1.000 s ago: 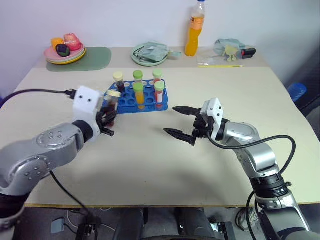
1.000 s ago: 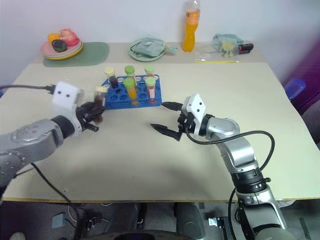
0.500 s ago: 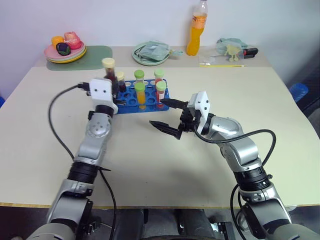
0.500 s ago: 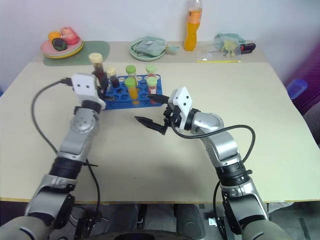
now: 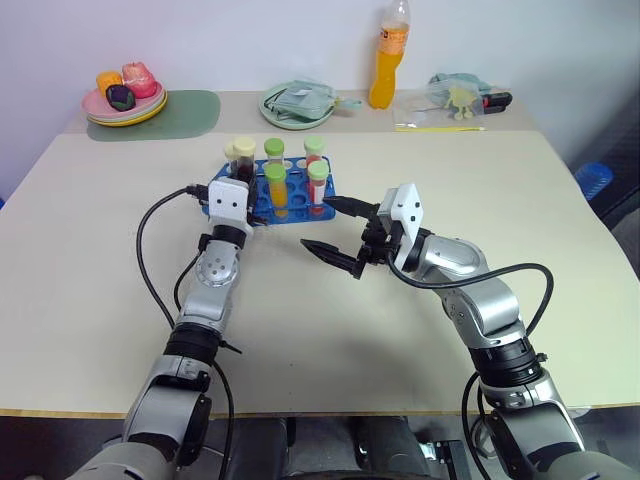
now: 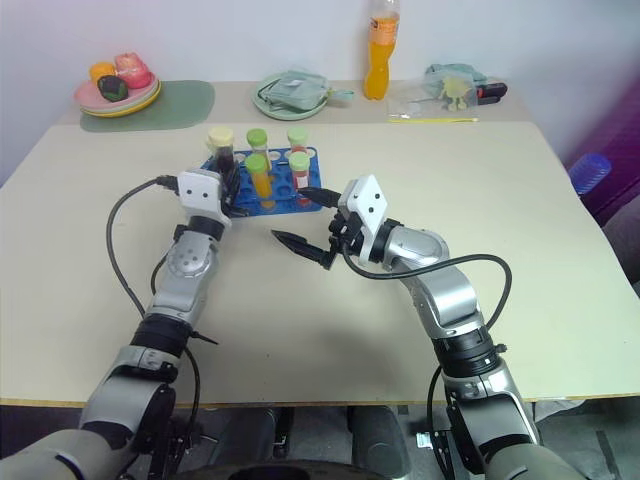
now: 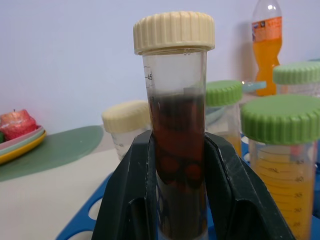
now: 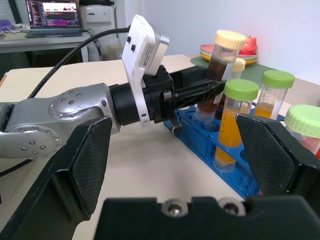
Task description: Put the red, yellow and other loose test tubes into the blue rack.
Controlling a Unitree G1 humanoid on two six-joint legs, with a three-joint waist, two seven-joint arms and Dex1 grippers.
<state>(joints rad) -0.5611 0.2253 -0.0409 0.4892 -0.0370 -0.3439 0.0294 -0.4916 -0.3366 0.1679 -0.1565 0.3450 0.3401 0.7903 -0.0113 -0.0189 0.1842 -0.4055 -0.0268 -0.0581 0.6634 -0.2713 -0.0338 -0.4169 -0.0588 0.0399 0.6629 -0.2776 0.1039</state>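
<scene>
Dark brown tube (image 7: 176, 150), cream cap, upright over the blue rack (image 5: 262, 204); five more capped tubes stand in the holes.

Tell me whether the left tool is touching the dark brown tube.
Touching. The left wrist view shows the left tool with both black fingers pressed against the dark brown tube, clamping it upright.

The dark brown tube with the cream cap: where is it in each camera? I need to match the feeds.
Left eye: dark brown tube, at the blue rack back-left corner.
Right eye: same corner.
Left wrist: centre, between the left gripper fingers.
Right wrist: upper right.
Shared landmark: the blue rack.
</scene>
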